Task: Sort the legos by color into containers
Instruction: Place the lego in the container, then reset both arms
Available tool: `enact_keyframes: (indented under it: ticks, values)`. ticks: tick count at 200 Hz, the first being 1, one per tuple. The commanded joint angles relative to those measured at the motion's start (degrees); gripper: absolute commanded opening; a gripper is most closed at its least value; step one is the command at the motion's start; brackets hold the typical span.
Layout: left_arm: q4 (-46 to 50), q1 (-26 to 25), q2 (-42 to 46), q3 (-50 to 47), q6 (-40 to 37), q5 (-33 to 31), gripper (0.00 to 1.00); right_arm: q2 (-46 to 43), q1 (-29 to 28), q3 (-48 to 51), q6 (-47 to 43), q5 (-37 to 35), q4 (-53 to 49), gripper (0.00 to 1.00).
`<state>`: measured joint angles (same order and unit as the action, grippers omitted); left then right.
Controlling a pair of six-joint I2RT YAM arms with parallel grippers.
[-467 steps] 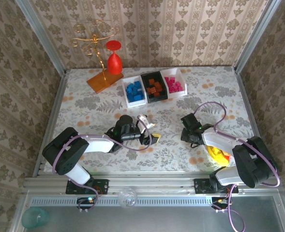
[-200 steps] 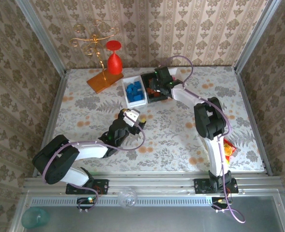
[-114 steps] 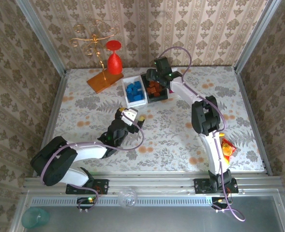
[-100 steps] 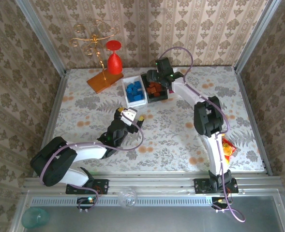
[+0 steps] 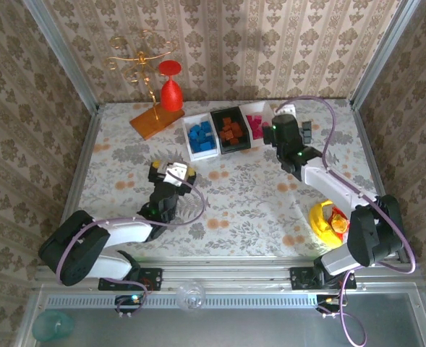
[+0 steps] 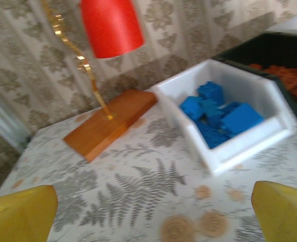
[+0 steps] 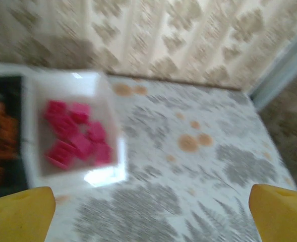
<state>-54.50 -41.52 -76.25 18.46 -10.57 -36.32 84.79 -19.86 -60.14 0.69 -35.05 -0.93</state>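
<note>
The cell was walled with patterned wallpaper point(image 5: 270, 43), and the table point(image 5: 118, 155) carried a floral covering with free room around both arms. In the top view we found the containers point(image 5: 201, 155) in one row at 12 o'clock on the table. The row ran from 9 to 3 o'clock, and each long axis ran roughly 6 to 12. The row lay at 1 o'clock from the left gripper point(image 5: 171, 172), well apart, and at 9 o'clock from the right gripper point(image 5: 292, 123), just beside its 3 o'clock end; we judged the right arm the nearer. Both grippers stood released, pads spread wide, grasping nothing. The blue legos point(image 6: 216, 113) lay in the first white bin point(image 6: 229, 156), the orange-brown legos point(image 5: 231, 130) in the black bin point(image 5: 236, 149), and the pink legos point(image 7: 75, 136) in the second white bin point(image 7: 119, 151). We saw no loose brick on the table and judged the sort complete.
</note>
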Motion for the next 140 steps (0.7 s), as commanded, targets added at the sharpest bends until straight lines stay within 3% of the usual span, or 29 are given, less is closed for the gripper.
enact_keyframes:
  ticks: [1,17,46,84,109,140]
  values:
    - [-1.21,4.21,3.85,-1.55,2.75,-2.36,1.0,-0.91,3.54,5.96,-3.53,-6.93,3.68,1.0]
    - [4.5,8.07,8.27,-1.6,6.82,-0.24,1.0,-2.3,6.49,11.07,-2.22,-5.08,7.39,1.0]
    - [16.24,18.24,14.99,0.36,8.15,4.09,1.0,-4.11,11.66,22.25,-1.97,1.99,23.16,1.0]
    - [16.4,32.56,7.65,1.18,11.74,13.5,1.0,-3.62,12.74,22.6,-1.89,5.75,25.1,1.0]
    - [12.06,34.53,-0.47,2.9,8.77,17.51,1.0,-4.76,12.67,24.77,-3.74,11.2,26.69,1.0]
    - [8.91,35.68,-7.14,5.66,5.52,21.28,1.0,-7.4,12.73,25.72,-2.76,11.51,23.22,1.0]
